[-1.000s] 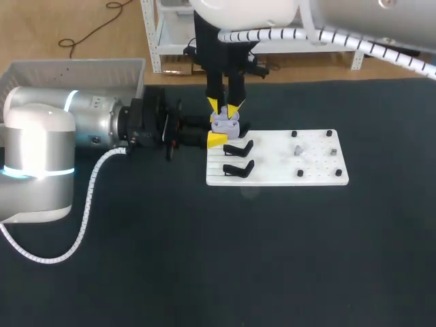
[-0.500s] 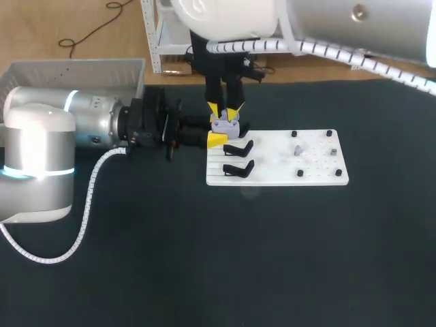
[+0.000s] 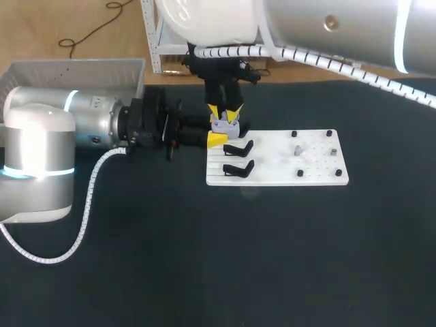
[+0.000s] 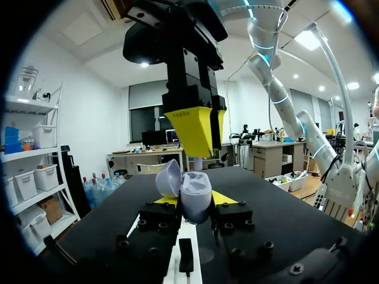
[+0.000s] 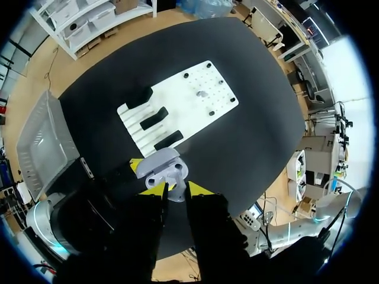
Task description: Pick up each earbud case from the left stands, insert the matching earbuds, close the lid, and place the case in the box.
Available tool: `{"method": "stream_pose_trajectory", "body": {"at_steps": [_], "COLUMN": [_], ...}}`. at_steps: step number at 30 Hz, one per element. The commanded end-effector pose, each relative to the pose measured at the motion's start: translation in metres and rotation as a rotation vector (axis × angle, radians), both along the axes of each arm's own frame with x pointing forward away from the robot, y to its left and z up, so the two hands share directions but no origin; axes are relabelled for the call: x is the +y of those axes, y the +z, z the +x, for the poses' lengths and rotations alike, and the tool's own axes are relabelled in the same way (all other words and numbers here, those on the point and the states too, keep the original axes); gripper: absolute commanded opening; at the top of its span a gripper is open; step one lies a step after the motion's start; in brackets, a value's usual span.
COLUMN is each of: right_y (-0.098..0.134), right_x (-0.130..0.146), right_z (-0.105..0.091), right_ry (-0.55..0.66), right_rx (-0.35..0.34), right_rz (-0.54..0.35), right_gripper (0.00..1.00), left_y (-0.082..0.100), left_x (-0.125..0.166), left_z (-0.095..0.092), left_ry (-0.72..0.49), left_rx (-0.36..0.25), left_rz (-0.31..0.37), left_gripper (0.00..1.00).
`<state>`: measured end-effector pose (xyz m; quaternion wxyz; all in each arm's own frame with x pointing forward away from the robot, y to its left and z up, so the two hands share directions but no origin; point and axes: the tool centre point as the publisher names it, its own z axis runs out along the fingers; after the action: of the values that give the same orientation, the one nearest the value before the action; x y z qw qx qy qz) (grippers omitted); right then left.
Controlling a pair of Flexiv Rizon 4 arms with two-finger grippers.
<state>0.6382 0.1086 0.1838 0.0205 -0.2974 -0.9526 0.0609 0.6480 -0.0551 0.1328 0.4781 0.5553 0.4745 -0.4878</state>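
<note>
Head view: the left tool (image 3: 219, 137) is clamped on the open case (image 3: 225, 125), just off the far-left corner of the board (image 3: 313, 167), which lies near the desk's far edge. The right tool (image 3: 225, 111) hangs right over the case. Honestly can't tell if it's carrying anything. Main worry here is that a push down that's slightly off could lever the case out of the grip or twist it.

Left wrist view: the case (image 4: 192, 195) is gripped low on both sides with its lid tipped back, and the right tool (image 4: 198, 130) is straight above it. It's a narrow hold on a rounded shell, so I'd guess it can slip or rotate under load. The lid could also get knocked shut.

Right wrist view: the case (image 5: 161, 167) is just ahead of the right tool (image 5: 175, 190). A bud that misses its socket would probably bounce onto the desk. The box (image 5: 41, 136) at the far-left corner is well apart, so the carry over there is another chance to drop it.
</note>
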Motion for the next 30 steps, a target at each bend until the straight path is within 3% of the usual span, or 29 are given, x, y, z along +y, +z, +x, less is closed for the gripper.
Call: {"method": "stream_pose_trajectory", "body": {"at_steps": [1,30], "right_y": [-0.002,-0.015], "right_x": [-0.001,-0.004], "right_z": [0.001,0.007], "right_ry": [-0.006,-0.032], "right_rx": [0.005,0.035], "right_rz": [0.006,0.0], "right_gripper": [0.0,0.0], "left_y": [-0.001,-0.001], "left_x": [0.0,0.0], "left_z": [0.0,0.0], "left_ry": [0.002,0.002], "left_rx": [-0.003,-0.003], "left_rz": [-0.003,-0.003], "left_gripper": [0.0,0.0]}}
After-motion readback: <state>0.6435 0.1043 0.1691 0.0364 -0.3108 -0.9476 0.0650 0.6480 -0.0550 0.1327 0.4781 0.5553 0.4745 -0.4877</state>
